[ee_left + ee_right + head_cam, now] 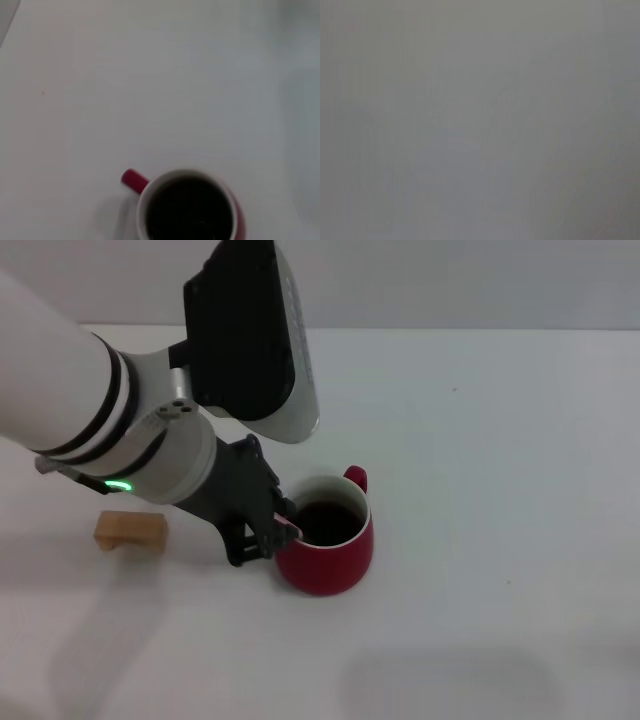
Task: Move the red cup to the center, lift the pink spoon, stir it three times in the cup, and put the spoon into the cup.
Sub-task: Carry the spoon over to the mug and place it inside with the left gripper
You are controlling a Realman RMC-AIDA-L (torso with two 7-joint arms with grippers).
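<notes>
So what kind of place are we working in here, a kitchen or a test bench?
Most likely a bare test bench, not a kitchen: a plain white table against a blank wall, showing only the red cup of dark liquid and a small wooden block. The left gripper is at the cup's rim.

Red cup [150, 200] with dark liquid

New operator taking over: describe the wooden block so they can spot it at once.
On the white table, find the red cup at the left gripper. The wooden block lies further to the robot's left, under the forearm: small, tan, the only wooden thing in sight.
</notes>
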